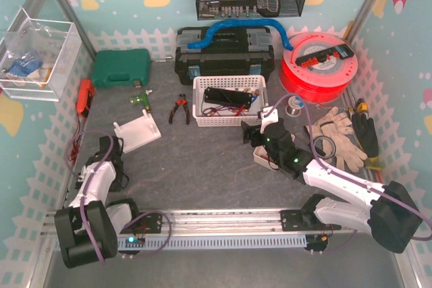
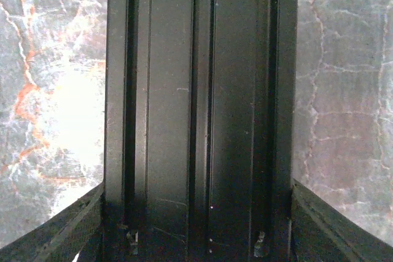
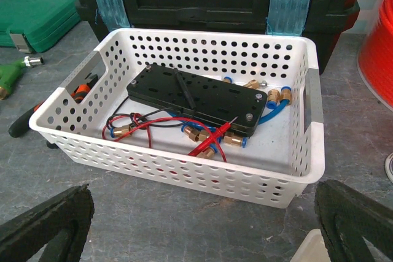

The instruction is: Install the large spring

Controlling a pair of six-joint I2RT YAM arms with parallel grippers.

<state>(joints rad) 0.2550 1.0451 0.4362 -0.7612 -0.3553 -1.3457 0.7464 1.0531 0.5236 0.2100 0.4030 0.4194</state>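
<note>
No large spring shows in any view. My right gripper (image 1: 255,133) is open and empty, well up over the grey mat just in front of the white perforated basket (image 1: 200,118). In the right wrist view its fingertips (image 3: 49,222) stand wide apart at the bottom corners, and the basket (image 3: 184,170) holds a black plate (image 3: 196,96), red leads and brass fittings. My left gripper (image 1: 110,155) rests folded at the left and points down at the mat. Its fingers (image 2: 166,90) stand apart in the left wrist view, with a black grooved object between them. A white bracket (image 1: 138,131) lies on the mat beyond it.
A black toolbox (image 1: 226,55), a green case (image 1: 121,67) and a red filament spool (image 1: 317,65) line the back. Gloves (image 1: 337,136) lie at the right, pliers (image 1: 179,108) left of the basket. A small white box (image 1: 260,158) sits under my right wrist. An aluminium rail (image 1: 223,224) crosses the front.
</note>
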